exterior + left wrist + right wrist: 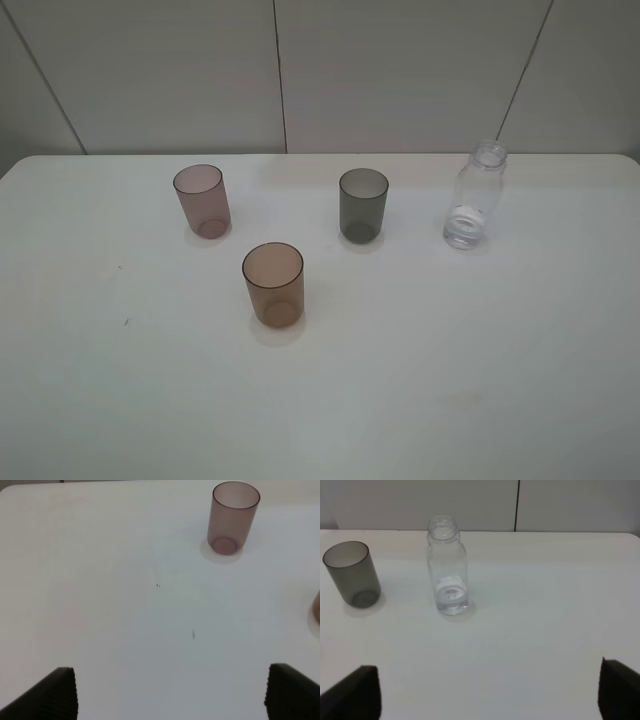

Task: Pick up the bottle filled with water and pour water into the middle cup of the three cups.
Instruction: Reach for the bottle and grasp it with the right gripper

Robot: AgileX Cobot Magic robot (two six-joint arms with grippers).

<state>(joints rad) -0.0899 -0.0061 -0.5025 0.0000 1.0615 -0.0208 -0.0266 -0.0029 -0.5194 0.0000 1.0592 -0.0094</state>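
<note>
The clear bottle [475,196] stands upright at the back right of the white table, uncapped, with a little water in its base; it also shows in the right wrist view [447,572]. The amber-brown middle cup [273,284] stands in front, between the mauve-pink cup [202,200] and the dark-grey cup [362,204]. The pink cup [233,518] shows in the left wrist view, with a sliver of the amber cup [317,607] at the edge. The grey cup [352,574] stands beside the bottle. My left gripper [170,692] and right gripper [487,692] are open, empty and far from everything.
The white table [450,380] ends at a grey panelled wall [400,70] behind. Neither arm shows in the high view. A few small dark specks [193,634] lie on the table near the left gripper.
</note>
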